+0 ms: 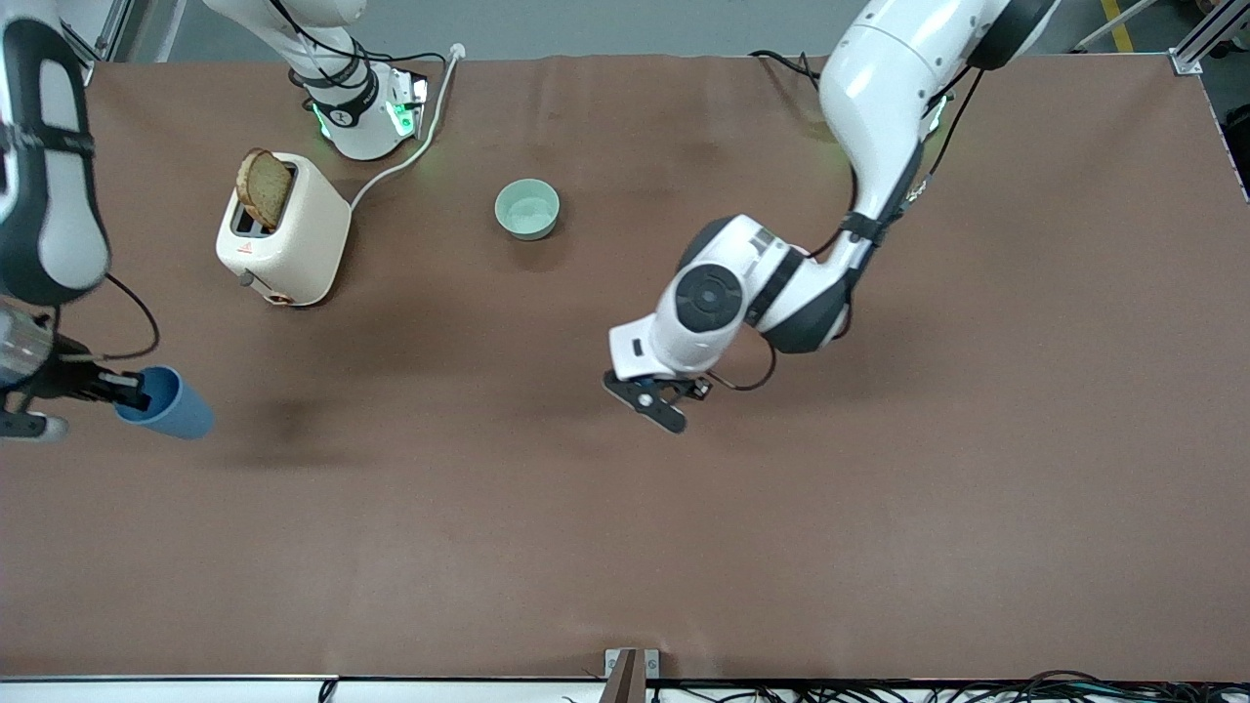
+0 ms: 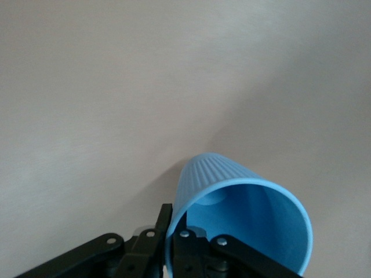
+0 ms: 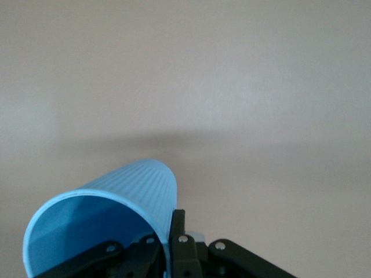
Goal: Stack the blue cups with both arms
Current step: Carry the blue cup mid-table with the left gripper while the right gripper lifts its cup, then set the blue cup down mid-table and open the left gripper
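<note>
My right gripper point(image 1: 125, 391) is over the right arm's end of the table, shut on the rim of a blue cup point(image 1: 174, 404) that it holds tilted on its side above the table. In the right wrist view the cup's wall point(image 3: 130, 185) is pinched between the fingers of that gripper point(image 3: 173, 234). My left gripper point(image 1: 646, 398) hangs over the middle of the table. In the left wrist view it point(image 2: 173, 234) is shut on the rim of a second blue cup point(image 2: 232, 185). That cup does not show in the front view.
A cream toaster point(image 1: 288, 239) with a slice of bread point(image 1: 264, 186) stands near the right arm's base, its white cable point(image 1: 410, 146) running to the back edge. A pale green bowl point(image 1: 527, 209) sits farther from the front camera than the left gripper.
</note>
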